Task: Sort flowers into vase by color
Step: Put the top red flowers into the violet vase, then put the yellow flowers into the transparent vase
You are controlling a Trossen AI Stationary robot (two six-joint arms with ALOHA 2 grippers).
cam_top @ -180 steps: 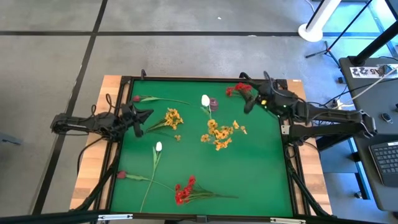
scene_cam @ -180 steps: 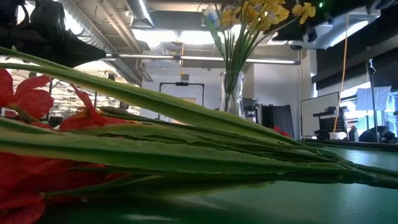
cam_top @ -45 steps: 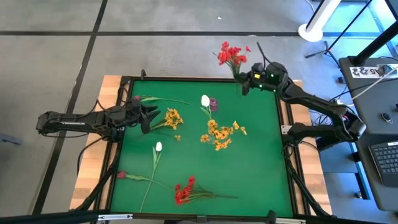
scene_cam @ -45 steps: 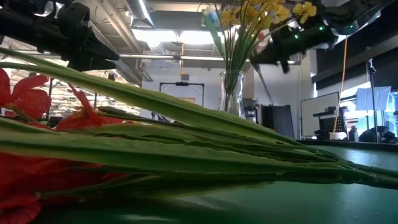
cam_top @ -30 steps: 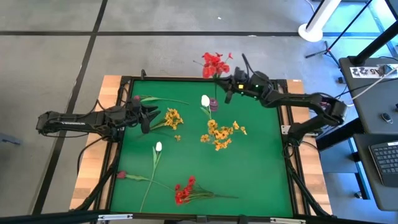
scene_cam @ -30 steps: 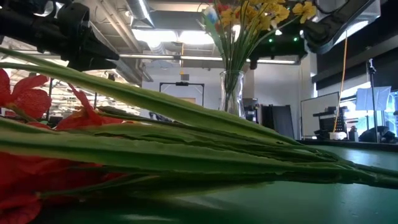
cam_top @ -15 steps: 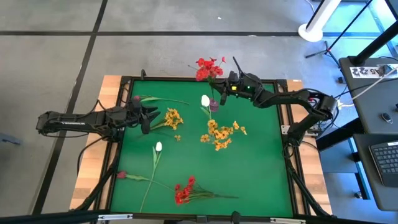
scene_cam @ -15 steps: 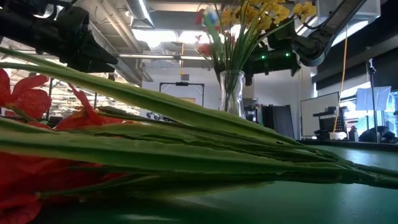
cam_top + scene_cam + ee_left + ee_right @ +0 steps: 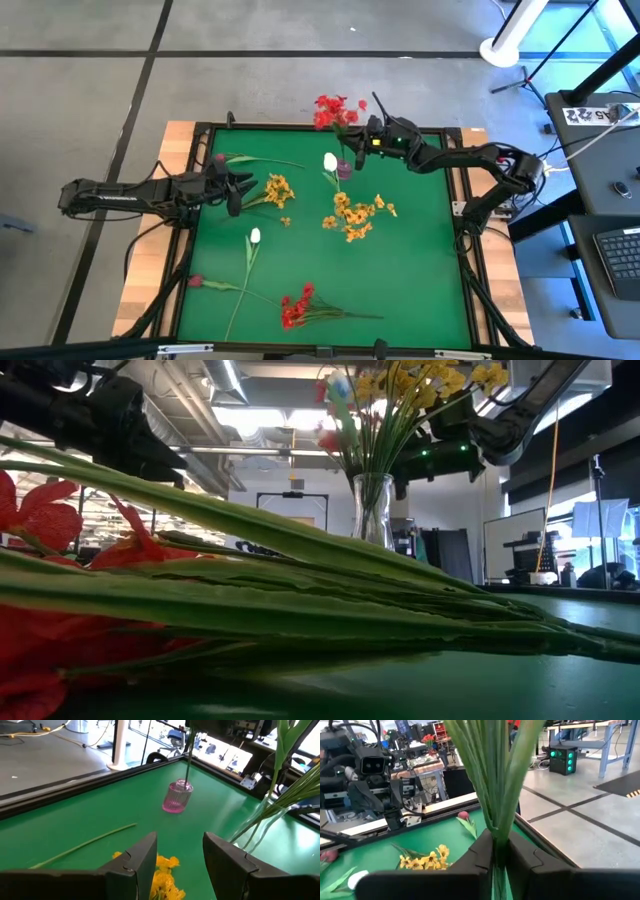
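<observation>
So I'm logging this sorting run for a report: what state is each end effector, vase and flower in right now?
Right end effector: shut on red flower stem, over pink vase.
Red flower bunch: held upright.
Pink vase: upright, stem tip at its mouth.
Clear vase: upright, holding yellow flowers.
Left end effector: open, empty, above loose yellow flowers.
White tulip: lying on mat.
Second red bunch: lying on mat.

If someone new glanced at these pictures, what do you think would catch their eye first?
Most likely the red flower bunch held up by the right pincer above the small pink vase at the far edge of the green table. Next, the clear vase of yellow flowers mid-table, and the left pincer, open beside a loose yellow cluster.
</observation>
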